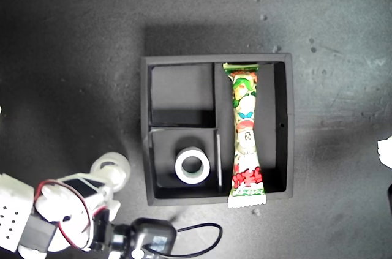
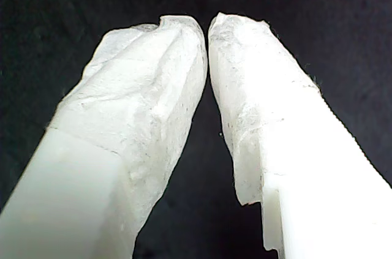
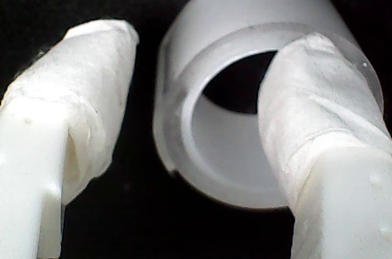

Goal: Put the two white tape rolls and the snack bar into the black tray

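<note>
White tape roll [image 1: 111, 167] is seen on the dark table [image 1: 67, 57] at the exterior view's lower left, outside the black tray [image 1: 144, 149]; my second gripper [image 3: 196, 106] is spread around its wall, one finger [image 3: 312, 100] inside the ring, the other outside, not yet clamped. A second tape roll [image 1: 192, 166] lies in the tray's lower small compartment. The snack bar [image 1: 245, 136] fills the long compartment. My first gripper [image 2: 207, 26] is seen nearly closed, holding nothing
</note>
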